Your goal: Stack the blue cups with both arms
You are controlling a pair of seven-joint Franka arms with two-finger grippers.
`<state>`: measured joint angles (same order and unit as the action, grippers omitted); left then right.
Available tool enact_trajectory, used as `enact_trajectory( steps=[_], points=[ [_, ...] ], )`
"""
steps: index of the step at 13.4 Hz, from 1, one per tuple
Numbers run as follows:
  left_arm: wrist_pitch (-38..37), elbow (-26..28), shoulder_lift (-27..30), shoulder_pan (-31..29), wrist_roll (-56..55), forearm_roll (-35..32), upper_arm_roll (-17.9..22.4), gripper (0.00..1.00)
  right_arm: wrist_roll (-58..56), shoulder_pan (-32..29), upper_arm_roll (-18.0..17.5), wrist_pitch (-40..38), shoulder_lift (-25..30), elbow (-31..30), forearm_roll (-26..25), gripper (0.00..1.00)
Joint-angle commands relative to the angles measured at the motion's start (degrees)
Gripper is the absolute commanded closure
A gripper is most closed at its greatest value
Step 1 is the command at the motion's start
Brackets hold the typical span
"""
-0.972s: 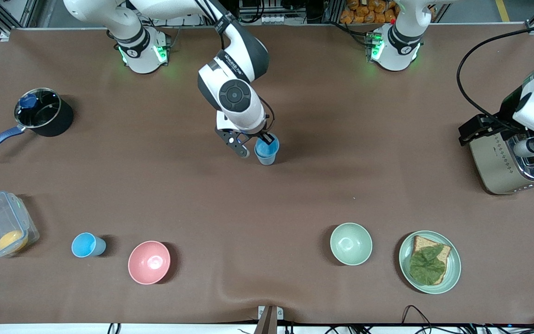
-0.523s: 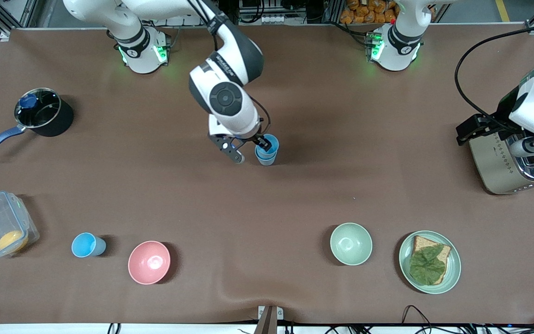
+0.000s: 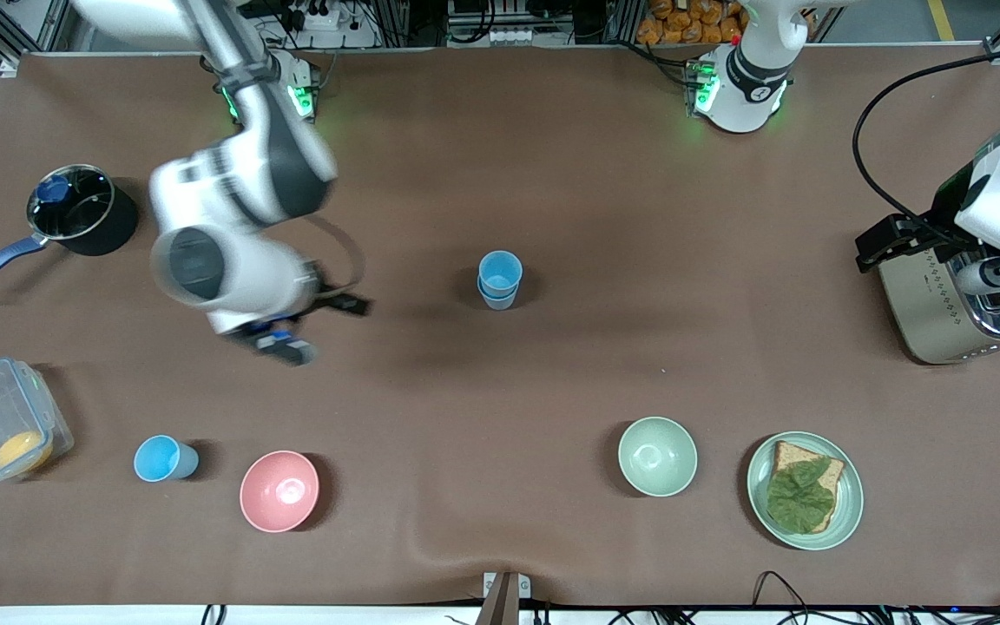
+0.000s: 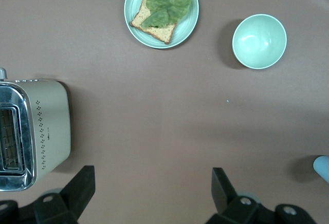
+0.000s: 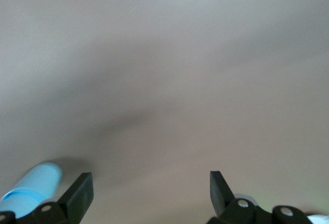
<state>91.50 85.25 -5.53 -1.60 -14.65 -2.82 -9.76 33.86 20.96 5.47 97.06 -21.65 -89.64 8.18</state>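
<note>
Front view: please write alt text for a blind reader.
Two blue cups stand stacked mid-table. The open right gripper is over bare table toward the pan; the left gripper waits over the toaster.

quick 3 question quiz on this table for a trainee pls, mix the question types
1. True or false: the blue cups stand nested, one in the other.
2. The right tool is: A) shut on a cup, B) open over bare table, C) in the pot.
3. Fill in: the left tool hangs open beside the ____.

Key: 1 true; 2 B; 3 toaster.
</note>
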Motion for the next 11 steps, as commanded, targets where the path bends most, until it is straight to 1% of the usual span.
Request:
enact_trajectory(
  steps=[1, 2, 3, 4, 5, 6, 7, 9, 10, 11],
  points=[
    [-0.7, -0.2, 0.8, -0.2, 1.4, 1.2, 0.2, 0.00, -11.0, -7.7, -1.4, -3.4, 5.4, -1.4, -3.4, 0.00],
    [-0.7, -0.2, 0.9, -0.2, 1.4, 1.2, 0.3, 0.00, -18.2, -11.4, -1.4, -4.9, 7.9, -2.0, -3.5, 0.00],
    [-0.7, -0.2, 0.9, -0.2, 1.4, 1.2, 0.3, 0.00, -24.9, -13.8, -1.4, -5.7, 11.1, -3.3, -4.0, 0.00],
    [-0.7, -0.2, 0.9, -0.2, 1.4, 1.2, 0.3, 0.00, -29.0, -15.4, -1.4, -5.7, 14.3, -5.0, -5.6, 0.00],
    [-0.7, -0.2, 0.8, -0.2, 1.4, 1.3, 0.3, 0.00, -31.0, -17.4, -1.9, -6.0, 16.9, -5.6, -6.8, 0.00],
    [-0.7, -0.3, 0.8, -0.2, 1.3, 2.2, 0.4, 0.00, -31.8, -18.5, -2.2, -6.7, 19.1, -5.6, -7.0, 0.00],
    [-0.7, -0.3, 0.7, -0.2, 1.2, 2.8, 0.6, 0.00, -32.3, -19.7, -3.3, -7.8, 20.8, -5.5, -7.2, 0.00],
    [-0.8, -0.3, 0.8, -0.2, 1.1, 2.8, 0.5, 0.00, -32.2, -23.7, -7.8, -9.1, 23.7, -5.5, -7.8, 0.00],
    [-0.9, -0.3, 0.8, -0.2, 1.0, 2.7, 0.2, 0.00, -32.6, -24.7, -9.2, -9.2, 24.5, -5.5, -7.8, 0.00],
    [-1.6, -0.3, 0.8, -0.2, 1.0, 2.7, 0.1, 0.00, -34.1, -24.7, -9.5, -9.2, 24.5, -5.4, -7.9, 0.00]
  ],
)
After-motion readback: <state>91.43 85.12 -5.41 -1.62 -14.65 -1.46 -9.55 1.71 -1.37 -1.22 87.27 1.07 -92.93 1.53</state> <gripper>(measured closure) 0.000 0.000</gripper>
